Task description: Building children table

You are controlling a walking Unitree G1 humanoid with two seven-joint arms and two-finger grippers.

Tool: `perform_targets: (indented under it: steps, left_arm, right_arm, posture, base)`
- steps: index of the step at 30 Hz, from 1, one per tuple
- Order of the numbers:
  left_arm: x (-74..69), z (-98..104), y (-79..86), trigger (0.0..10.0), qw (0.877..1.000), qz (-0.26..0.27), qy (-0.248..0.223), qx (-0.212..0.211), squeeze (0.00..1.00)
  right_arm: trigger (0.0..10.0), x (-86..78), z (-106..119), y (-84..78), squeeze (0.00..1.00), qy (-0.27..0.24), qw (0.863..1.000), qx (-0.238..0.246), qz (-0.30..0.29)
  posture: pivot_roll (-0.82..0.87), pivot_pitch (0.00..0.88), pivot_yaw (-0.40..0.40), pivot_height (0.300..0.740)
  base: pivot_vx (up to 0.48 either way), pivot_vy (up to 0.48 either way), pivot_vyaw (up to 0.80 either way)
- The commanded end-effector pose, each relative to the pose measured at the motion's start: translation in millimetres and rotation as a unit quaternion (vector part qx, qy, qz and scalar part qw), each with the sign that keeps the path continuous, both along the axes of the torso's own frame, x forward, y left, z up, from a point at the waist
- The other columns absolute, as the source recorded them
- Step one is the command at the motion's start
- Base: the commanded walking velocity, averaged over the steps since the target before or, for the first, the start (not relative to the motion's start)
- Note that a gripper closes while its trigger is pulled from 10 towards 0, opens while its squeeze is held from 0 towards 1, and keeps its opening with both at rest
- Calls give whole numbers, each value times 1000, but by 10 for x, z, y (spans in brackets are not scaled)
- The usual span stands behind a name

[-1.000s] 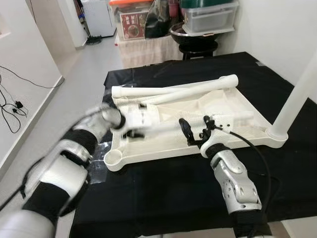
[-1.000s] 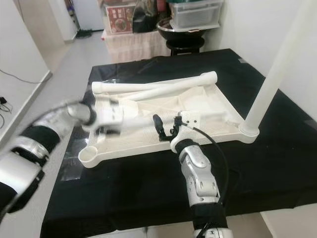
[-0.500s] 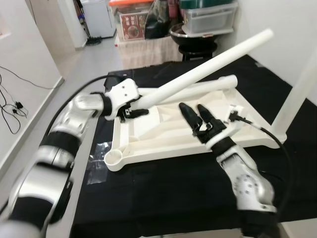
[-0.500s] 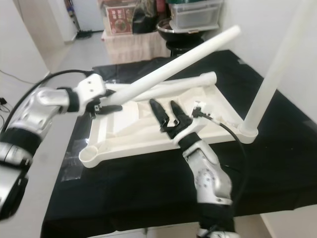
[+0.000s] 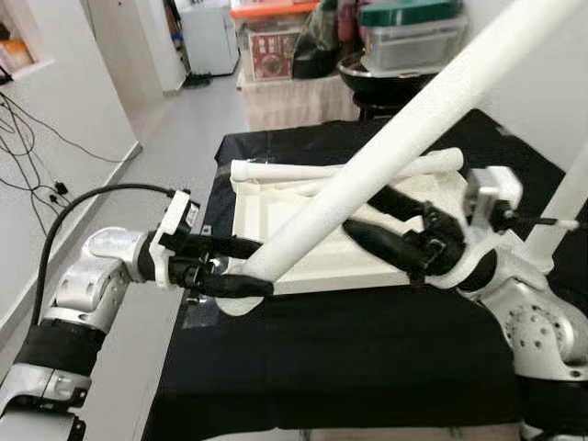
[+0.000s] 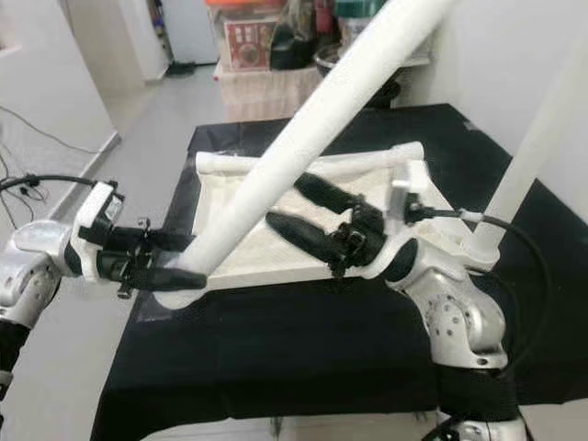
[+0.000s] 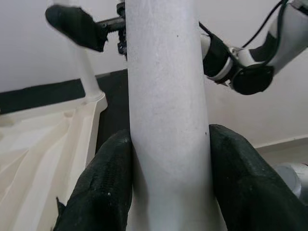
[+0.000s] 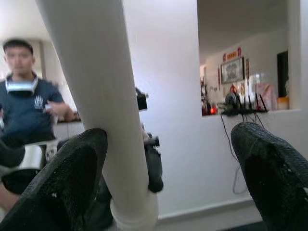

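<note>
White leg (image 5: 395,152) sits tight between your left fingers (image 7: 106,183) at its low end. Your right fingers (image 8: 72,178) are spread wide, one beside it, above the upside-down tabletop (image 5: 276,216).

A lived-in home, by the look of it: grey tiled floor (image 5: 188,129) running down a hallway past white walls, lidded plastic storage bins (image 5: 409,32) stacked behind the black-draped desk (image 5: 367,340), loose cables (image 5: 37,147) trailing beside it, framed picture (image 8: 232,70) hung on a wall.
</note>
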State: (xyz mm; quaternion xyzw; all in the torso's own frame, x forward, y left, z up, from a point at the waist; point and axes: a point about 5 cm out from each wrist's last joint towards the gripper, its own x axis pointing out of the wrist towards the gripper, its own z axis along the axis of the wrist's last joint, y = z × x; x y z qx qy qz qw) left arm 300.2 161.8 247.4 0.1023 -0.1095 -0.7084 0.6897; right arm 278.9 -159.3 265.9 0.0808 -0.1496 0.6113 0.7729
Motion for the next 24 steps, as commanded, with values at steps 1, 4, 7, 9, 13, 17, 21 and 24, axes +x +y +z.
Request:
perform_targets:
  steps: [1,4,7,9,13,17,21,24]
  left_arm:
    - [-29,7,22,10000,1000,-2,6,-3,0]
    - [-112,39,0,10000,1000,-15,17,-15,0]
    - [-119,41,-8,10000,1000,-16,16,-17,0]
    - [-131,39,-37,10000,999,-17,15,-22,0]
    - [-139,28,-61,10000,999,-17,16,-24,0]
    - [-113,-4,-95,10000,999,-5,17,-28,0]
    - [-92,-46,-137,10000,999,12,21,-25,0]
    - [-85,-95,-190,10000,999,18,28,-25,0]
  right_arm:
    - [10000,-30,20,56,0,-9,1000,-15,15]
    - [10000,-81,-6,148,0,-17,997,-66,44]
    - [10000,-96,-34,174,0,-17,996,-77,51]
    - [10000,-140,-78,238,0,-15,994,-85,69]
    - [10000,-173,-97,288,0,-17,992,-91,85]
    - [10000,-213,-87,387,0,-16,990,-80,111]
    - [10000,-215,-66,497,0,-18,990,-66,121]
    - [10000,-201,-57,626,0,-21,991,-55,120]
  posture:
    - [-62,18,47,740]
    - [-66,20,49,740]
    - [-66,20,49,740]
    - [-70,22,51,740]
    - [-73,20,52,740]
    - [-74,20,50,740]
    - [-74,22,49,740]
    - [-73,22,47,740]
  base:
    - [0,0,0]
    - [0,0,0]
    - [0,0,0]
    - [0,0,0]
    - [0,0,0]
    - [0,0,0]
    - [0,0,0]
    - [0,0,0]
